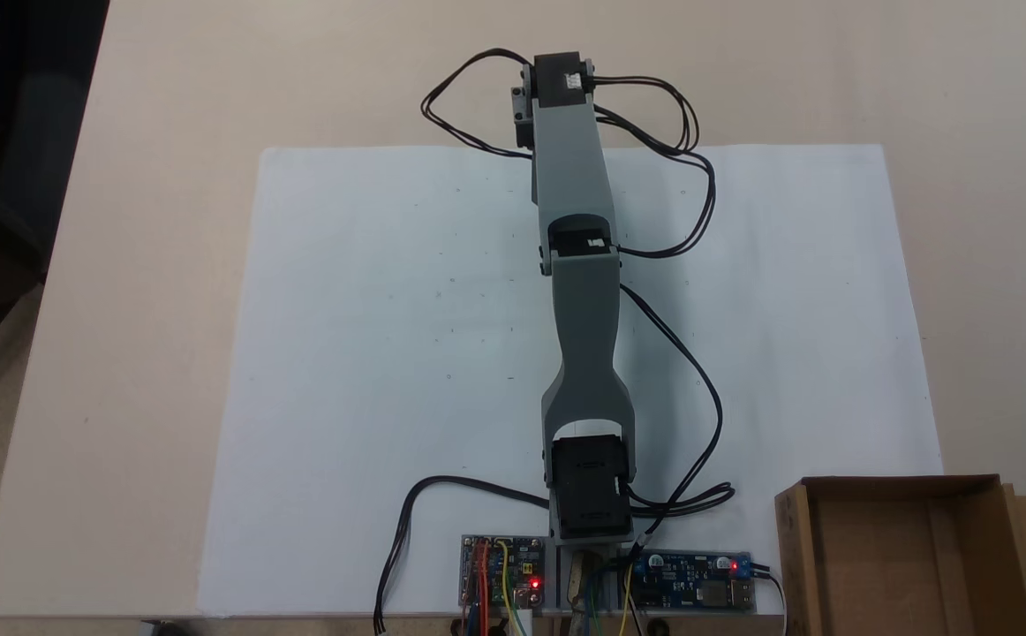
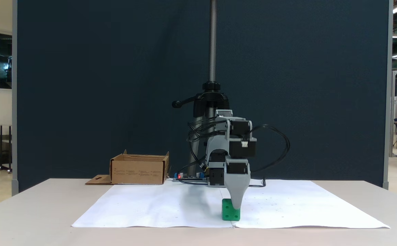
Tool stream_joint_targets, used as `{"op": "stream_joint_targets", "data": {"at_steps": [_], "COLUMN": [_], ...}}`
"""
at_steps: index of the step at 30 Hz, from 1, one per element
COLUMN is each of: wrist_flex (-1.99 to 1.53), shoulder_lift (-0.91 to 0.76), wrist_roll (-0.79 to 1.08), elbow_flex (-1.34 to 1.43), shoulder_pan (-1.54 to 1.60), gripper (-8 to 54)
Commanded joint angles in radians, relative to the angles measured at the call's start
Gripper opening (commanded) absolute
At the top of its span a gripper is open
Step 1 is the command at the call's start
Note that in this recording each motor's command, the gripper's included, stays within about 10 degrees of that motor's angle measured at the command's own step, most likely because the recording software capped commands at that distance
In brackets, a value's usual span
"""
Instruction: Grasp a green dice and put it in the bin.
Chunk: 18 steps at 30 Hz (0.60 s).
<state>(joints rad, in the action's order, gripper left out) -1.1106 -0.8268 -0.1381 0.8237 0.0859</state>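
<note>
Green dice (image 2: pixel 230 210) sits on the white paper (image 1: pixel 372 353) directly beneath the gripper (image 2: pixel 236 205), whose grey finger overlaps its top, seemingly poised for a grasp, though I cannot tell the jaws' gap, while the bin (image 2: pixel 138 169) waits at ten o'clock.

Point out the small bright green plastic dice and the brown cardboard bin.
green plastic dice (image 2: pixel 230 212): fixed view from the front, its pipped front face.
brown cardboard bin (image 1: pixel 884 565): fixed view from above, its inside floor.
</note>
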Motion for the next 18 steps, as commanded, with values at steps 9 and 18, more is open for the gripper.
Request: {"op": "stream_joint_targets", "data": {"at_steps": [9, 18], "wrist_flex": [-0.043, -0.021], "shoulder_lift": [-0.006, 0.002], "wrist_roll": [-0.067, -0.067], "elbow_flex": [-0.064, -0.064], "shoulder_pan": [-0.003, -0.017], "gripper": [40.5, 40.5]}}
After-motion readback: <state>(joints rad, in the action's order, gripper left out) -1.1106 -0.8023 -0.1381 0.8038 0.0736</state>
